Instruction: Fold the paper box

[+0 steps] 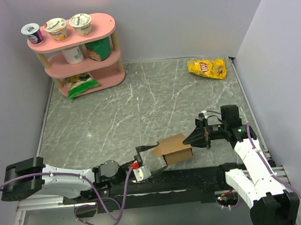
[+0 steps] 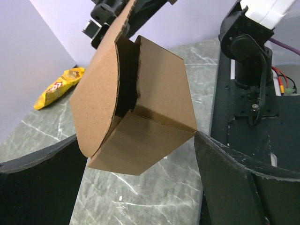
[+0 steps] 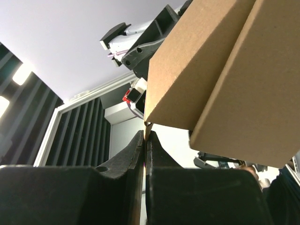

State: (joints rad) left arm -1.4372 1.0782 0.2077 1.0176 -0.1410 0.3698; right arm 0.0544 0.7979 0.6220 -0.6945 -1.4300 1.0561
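Paper box (image 1: 175, 149) mostly formed, looks lifted clear of the worktop (image 1: 139, 103) near its front edge, between my two arms. Rounded flap (image 2: 96, 89) loose, bowed over the open side, not tucked. My right jaws pinched tight on a thin cardboard edge at the box's right, holding it up, probably to turn the open side leftward. My left jaws wide, one either side of the box's lower corner, gripping nothing; likely set to press the flap in. Chip bag (image 1: 207, 68) well apart, far corner.
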